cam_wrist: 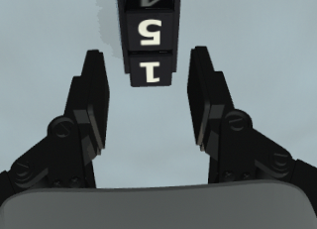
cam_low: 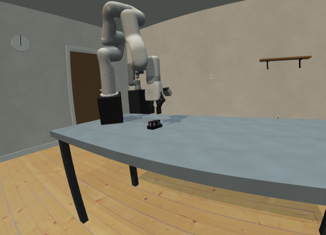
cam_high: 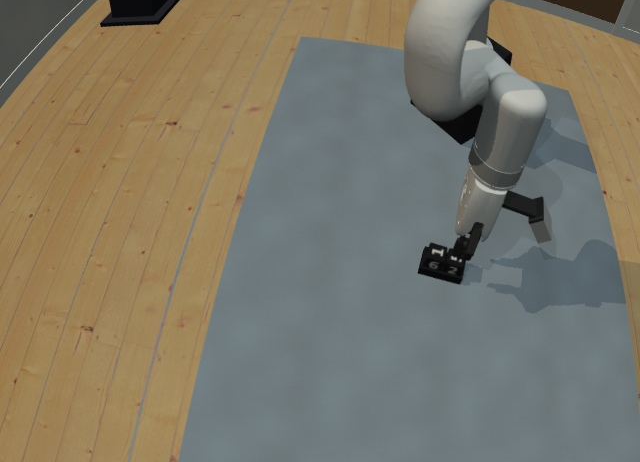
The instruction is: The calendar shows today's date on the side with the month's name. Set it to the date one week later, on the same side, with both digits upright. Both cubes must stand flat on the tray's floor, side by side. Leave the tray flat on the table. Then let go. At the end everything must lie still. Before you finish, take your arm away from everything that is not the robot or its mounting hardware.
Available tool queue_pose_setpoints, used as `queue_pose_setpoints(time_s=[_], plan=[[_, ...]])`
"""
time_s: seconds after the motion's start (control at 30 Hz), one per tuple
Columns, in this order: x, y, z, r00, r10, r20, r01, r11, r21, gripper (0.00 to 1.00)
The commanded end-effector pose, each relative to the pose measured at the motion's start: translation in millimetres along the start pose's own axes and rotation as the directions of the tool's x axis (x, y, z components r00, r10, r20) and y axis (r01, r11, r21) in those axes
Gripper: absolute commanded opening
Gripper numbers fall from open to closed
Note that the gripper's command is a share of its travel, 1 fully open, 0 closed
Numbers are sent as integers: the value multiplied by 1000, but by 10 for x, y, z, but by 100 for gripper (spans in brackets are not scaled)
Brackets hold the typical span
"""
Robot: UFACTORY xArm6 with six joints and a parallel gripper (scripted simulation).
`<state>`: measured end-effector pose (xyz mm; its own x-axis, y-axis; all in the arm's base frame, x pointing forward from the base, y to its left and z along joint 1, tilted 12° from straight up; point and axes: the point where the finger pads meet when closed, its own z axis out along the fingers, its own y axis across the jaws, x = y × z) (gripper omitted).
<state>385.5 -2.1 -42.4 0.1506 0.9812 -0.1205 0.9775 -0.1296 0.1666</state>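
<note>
The black tray [cam_high: 439, 277] [cam_low: 154, 127] [cam_wrist: 175, 46] lies flat on the table and holds two black cubes side by side. The left cube [cam_high: 437, 252] [cam_low: 154, 123] [cam_wrist: 151, 71] has 1 on top and 6 on the side facing the top and exterior views. The right cube [cam_high: 452, 269] [cam_low: 158, 122] [cam_wrist: 150, 32] has 5 on top and 2 on that side. The 6 and 2 look upright. The month's name cannot be read. My gripper [cam_high: 462, 254] [cam_low: 155, 113] [cam_wrist: 147, 68] is part open and empty, above the cubes. It partly hides the 5 in the top view.
The blue-grey table [cam_high: 320, 317] [cam_low: 223, 143] carries the tray near the arm's black base [cam_low: 110, 110]. The wrist camera [cam_high: 540, 230] [cam_low: 167, 91] sticks out sideways from the gripper. The arm's shadow falls on the table to the right of the tray in the top view.
</note>
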Motion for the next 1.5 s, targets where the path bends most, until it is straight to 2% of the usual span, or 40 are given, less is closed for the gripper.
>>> queue_pose_setpoints(time_s=[0.0, 0.67, 1.47], plan=[[2, 15, 73, 1000, 0, 1, 0, 1000, -6, 47], [1, 20, 268, 1000, 0, 1, 0, 1000, -6, 47], [1, 20, 283, 1000, 0, 1, 0, 1000, -6, 47]])
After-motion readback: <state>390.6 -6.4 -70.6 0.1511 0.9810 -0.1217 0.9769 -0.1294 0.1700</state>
